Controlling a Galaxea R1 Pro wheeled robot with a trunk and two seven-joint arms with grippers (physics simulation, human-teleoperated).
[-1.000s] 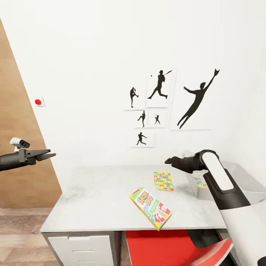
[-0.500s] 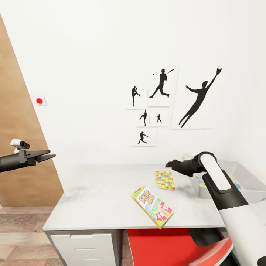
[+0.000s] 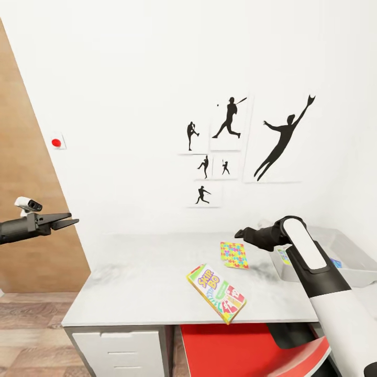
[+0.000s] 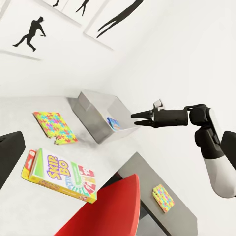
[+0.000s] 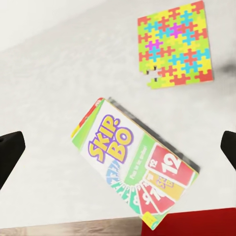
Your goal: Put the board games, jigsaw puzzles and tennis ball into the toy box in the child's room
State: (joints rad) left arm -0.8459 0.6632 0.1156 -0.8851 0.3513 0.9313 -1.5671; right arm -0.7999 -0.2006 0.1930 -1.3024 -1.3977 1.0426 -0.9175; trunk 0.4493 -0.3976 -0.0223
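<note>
Head view: SKIP-BO box diag, near corner overhanging table edge.

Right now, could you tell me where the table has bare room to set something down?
The table is bare across its whole left half, from its left edge to the SKIP-BO box, which overhangs the front edge. A narrower strip lies behind the jigsaw puzzle, along the wall. The right end is crowded: toy box and right gripper.
</note>
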